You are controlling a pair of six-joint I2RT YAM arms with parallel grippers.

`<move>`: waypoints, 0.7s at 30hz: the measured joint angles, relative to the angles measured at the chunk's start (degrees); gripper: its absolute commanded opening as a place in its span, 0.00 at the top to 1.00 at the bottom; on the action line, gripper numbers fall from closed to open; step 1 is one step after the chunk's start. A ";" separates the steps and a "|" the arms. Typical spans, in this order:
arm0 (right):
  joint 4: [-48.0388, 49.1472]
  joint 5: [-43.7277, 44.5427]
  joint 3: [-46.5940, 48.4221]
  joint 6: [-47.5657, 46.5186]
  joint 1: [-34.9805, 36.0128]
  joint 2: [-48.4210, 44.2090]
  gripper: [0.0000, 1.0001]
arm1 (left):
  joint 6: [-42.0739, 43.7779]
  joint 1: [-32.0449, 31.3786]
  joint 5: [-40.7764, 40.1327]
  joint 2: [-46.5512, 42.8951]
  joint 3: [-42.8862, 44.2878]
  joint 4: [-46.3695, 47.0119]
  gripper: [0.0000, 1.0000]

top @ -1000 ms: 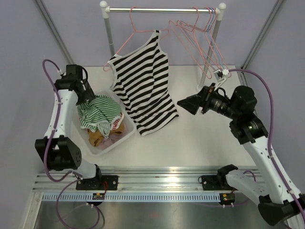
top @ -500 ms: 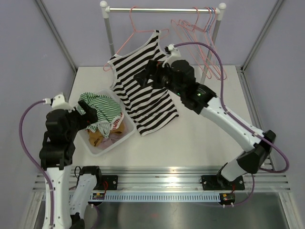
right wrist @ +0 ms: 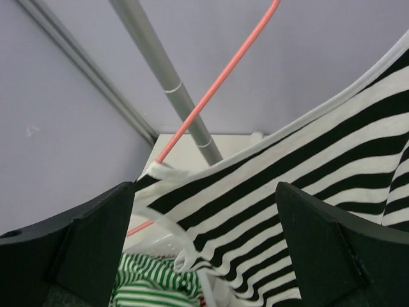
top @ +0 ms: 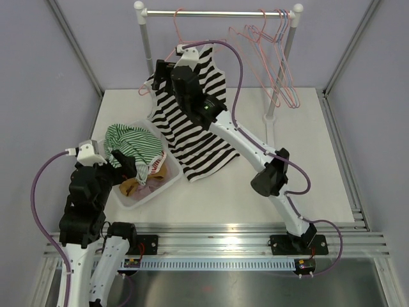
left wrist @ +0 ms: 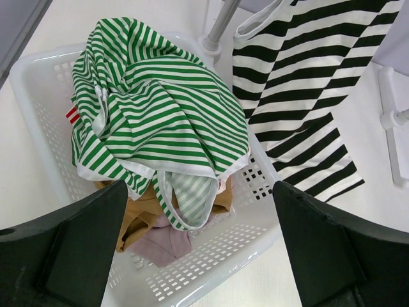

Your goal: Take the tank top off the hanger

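The black-and-white striped tank top (top: pixel 204 121) hangs from a pink hanger (top: pixel 165 59) on the rail, its hem lying on the table. My right gripper (top: pixel 160 73) is open at the top's left shoulder. In the right wrist view the open jaws (right wrist: pixel 204 188) frame the striped shoulder and strap (right wrist: pixel 268 185), with the pink hanger wire (right wrist: pixel 217 83) above; nothing is gripped. My left gripper (top: pixel 131 165) is open and empty above the white basket (top: pixel 160 190). In the left wrist view (left wrist: pixel 199 192) the tank top (left wrist: pixel 307 83) hangs at the upper right.
The basket (left wrist: pixel 217 256) holds a green-striped garment (left wrist: pixel 160 109) over tan and pink clothes. Several bare pink hangers (top: pixel 268 45) hang at the rail's right end. The rack's posts (top: pixel 146 45) stand at the table's far edge; the left post also shows in the right wrist view (right wrist: pixel 166 83).
My right arm has swung from the right side across to the tank top's left shoulder. My left arm has pulled back toward the near left, its gripper staying over the basket.
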 measured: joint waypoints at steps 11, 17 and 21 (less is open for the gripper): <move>3.06 1.44 8.59 -4.52 -3.96 9.27 0.17 | 0.00 -0.66 0.70 0.85 -0.46 0.46 0.01; 5.51 -4.26 5.20 -2.78 -5.92 7.58 0.13 | 0.00 -0.70 1.14 1.27 -0.46 0.52 0.01; 6.86 -7.63 2.51 -0.90 -5.42 5.99 0.13 | 0.00 -0.72 1.38 1.57 -0.46 0.57 0.01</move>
